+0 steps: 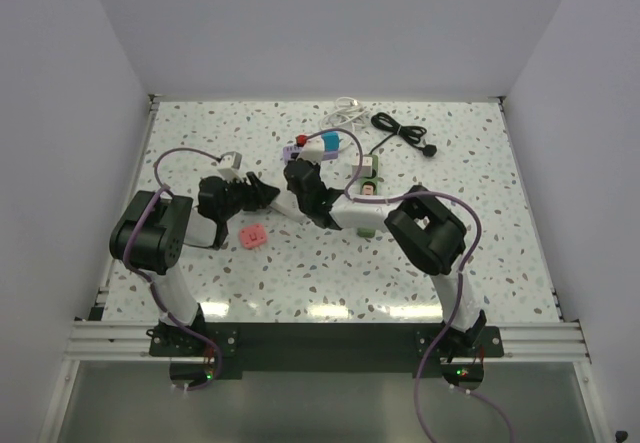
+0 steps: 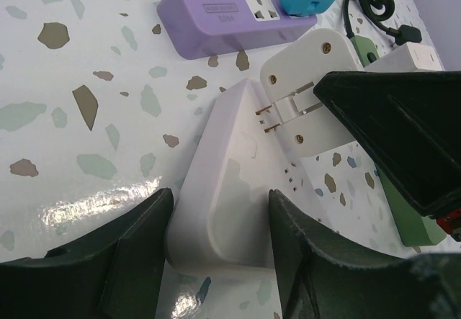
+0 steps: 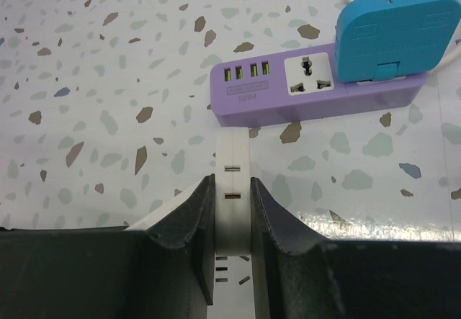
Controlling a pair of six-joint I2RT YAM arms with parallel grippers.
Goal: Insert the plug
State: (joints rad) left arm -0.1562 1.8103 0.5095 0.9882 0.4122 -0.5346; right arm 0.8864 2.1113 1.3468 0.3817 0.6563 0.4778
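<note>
A white two-prong plug is gripped edge-on in my right gripper, which is shut on its flat sides; it also shows in the right wrist view. Its prongs point at a white socket block, with their tips at the block's upper face. I cannot tell if they sit in slots. My left gripper is shut on the near end of the block and holds it on the table. In the top view both grippers meet mid-table, the left and the right.
A purple power strip with a blue adapter plugged in lies just beyond. A pink block lies near the left arm. A black cable, a white cable and a green strip lie to the right.
</note>
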